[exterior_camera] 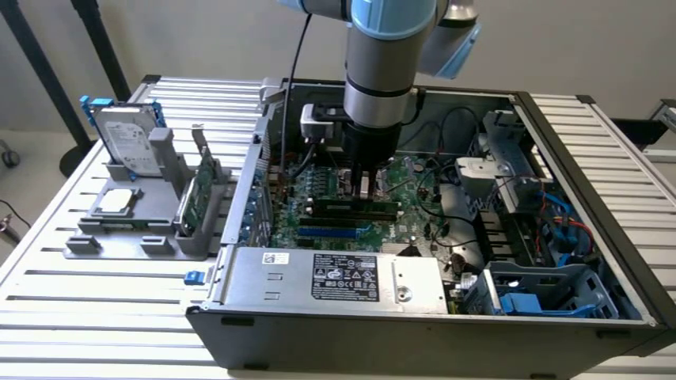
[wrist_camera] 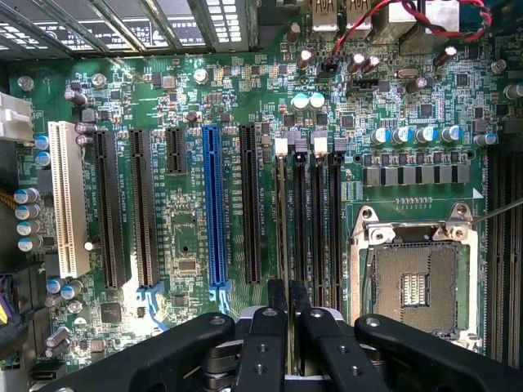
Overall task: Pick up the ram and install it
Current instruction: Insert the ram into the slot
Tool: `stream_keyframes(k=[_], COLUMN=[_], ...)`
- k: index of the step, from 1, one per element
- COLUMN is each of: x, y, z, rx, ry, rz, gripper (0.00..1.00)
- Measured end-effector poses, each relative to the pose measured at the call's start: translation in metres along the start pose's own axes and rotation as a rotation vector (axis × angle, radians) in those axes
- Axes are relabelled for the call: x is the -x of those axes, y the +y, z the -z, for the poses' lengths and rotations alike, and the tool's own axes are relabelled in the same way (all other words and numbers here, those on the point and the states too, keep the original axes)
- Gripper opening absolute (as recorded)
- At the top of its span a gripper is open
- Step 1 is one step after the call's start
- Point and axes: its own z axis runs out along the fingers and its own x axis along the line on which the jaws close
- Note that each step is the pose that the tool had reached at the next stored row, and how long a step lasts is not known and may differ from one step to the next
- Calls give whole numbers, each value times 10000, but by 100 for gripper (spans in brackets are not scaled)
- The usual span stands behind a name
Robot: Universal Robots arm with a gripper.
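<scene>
Ram (exterior_camera: pixel 336 207): a long, thin green stick is being held upright on its edge at a black memory slot of the motherboard (exterior_camera: pixel 317 231), inside the open metal case (exterior_camera: pixel 423 336).
Hand (exterior_camera: pixel 366 192): it is being clamped on the ram's top edge, the two fingers nearly together.
Exterior view: the grey arm (exterior_camera: pixel 382 71) is being shown reaching straight down into the case. A ribbed metal table (exterior_camera: pixel 95 317), a grey holder (exterior_camera: pixel 138 237), a hard drive (exterior_camera: pixel 127 142) and a taller green card (exterior_camera: pixel 204 194) are being shown at the exterior view's left.
Wrist view: the ram (wrist_camera: pixel 283 220) is being seen edge-on as a narrow line running out from the matte black fingers (wrist_camera: pixel 270 335). A blue slot (wrist_camera: pixel 214 204), a white slot (wrist_camera: pixel 67 196) and a square metal processor socket (wrist_camera: pixel 417 282) are being shown on the glossy green motherboard.
</scene>
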Motion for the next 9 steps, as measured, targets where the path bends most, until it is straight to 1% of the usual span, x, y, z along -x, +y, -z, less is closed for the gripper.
stream_keyframes(k=[5, 7, 9], x=[1, 2, 0], y=[0, 0, 1], z=[4, 16, 45], rx=[0, -4, 10], ry=[-3, -16, 1], rz=[0, -1, -1], gripper=[14, 14, 14])
